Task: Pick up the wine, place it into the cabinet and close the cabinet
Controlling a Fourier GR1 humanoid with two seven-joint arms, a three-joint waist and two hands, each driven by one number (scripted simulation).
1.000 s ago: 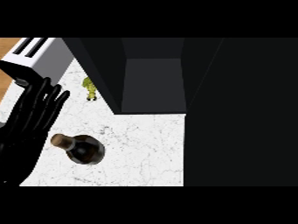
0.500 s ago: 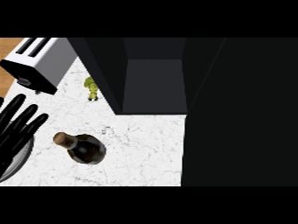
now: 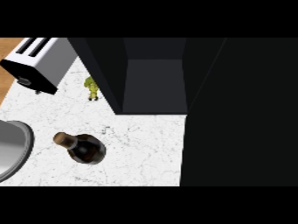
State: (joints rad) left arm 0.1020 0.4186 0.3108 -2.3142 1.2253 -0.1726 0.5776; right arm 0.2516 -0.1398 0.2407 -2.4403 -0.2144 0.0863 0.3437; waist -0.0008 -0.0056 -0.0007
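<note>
One view only, from the head, looking steeply down at the white marbled bench (image 3: pixel 144 153). The chief change is plain: a second ago a black hand stood at the left with its fingers straight beside the wine, half a second ago it was lower and nearer the edge, and now no hand shows at all, so I cannot tell whether either is apart or together. At the lower left, where it was, a grey rounded shape (image 3: pixel 3 151) shows (most likely a metal pot or lid, though I cannot be sure). By my judgement the pickup is not yet begun, and the arm has drawn away from the wine, not closed on it.

The wine bottle (image 3: pixel 83 148) stands on the bench at the left of middle, cork toward the upper left, untouched and in the same spot as before. The cabinet (image 3: pixel 154 74) lies above it, open, its dark inside showing. A broad dark panel (image 3: pixel 248 113), probably its door, fills the right side.

A toaster (image 3: pixel 38 63) sits at the upper left, and a small yellow-green thing (image 3: pixel 92 89) lies between it and the cabinet. Neither blocks the way from bottle to opening.
</note>
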